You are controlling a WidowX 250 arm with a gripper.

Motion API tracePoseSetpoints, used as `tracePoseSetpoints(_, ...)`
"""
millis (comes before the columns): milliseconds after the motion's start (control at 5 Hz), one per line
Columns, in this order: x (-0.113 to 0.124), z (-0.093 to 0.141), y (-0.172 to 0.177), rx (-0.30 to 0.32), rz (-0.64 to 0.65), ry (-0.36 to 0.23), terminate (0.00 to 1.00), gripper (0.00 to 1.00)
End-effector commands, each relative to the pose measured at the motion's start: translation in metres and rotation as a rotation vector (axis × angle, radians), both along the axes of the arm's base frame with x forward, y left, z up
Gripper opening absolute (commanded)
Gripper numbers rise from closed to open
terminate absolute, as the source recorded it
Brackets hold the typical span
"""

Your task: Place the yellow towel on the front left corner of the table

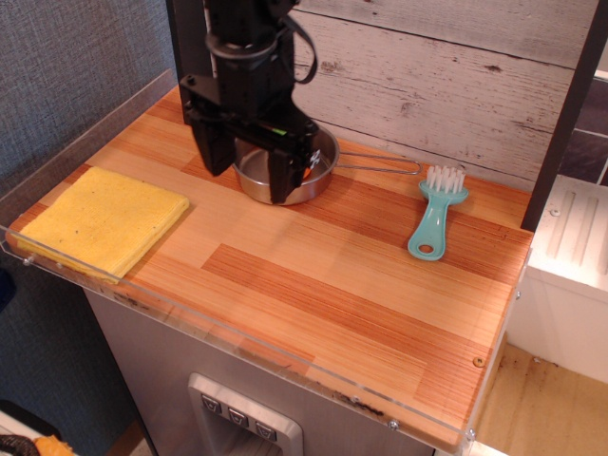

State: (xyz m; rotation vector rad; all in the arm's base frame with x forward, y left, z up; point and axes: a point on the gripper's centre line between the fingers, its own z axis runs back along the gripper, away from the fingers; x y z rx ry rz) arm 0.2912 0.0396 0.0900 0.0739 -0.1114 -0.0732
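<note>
The yellow towel point(103, 219) lies flat and folded at the front left corner of the wooden table point(332, 275), against the clear acrylic rim. My black gripper point(249, 180) is open and empty. It hangs in front of the steel pan point(313, 169) at the back of the table, well to the right of the towel and apart from it. Its fingers hide most of the pan and what lies in it.
A teal dish brush point(435, 221) lies at the back right. The pan's wire handle point(380, 163) points right towards it. A dark post point(186, 38) stands at the back left, another post point(568, 114) at the right. A whitewashed plank wall point(446, 76) closes the back.
</note>
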Motion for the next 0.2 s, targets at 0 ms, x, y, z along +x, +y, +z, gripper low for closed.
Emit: tracePoseSetpoints(0, -0.0008, 0.0118, 0.0007, 0.006, -0.004, -0.032, 1.00, 1.00)
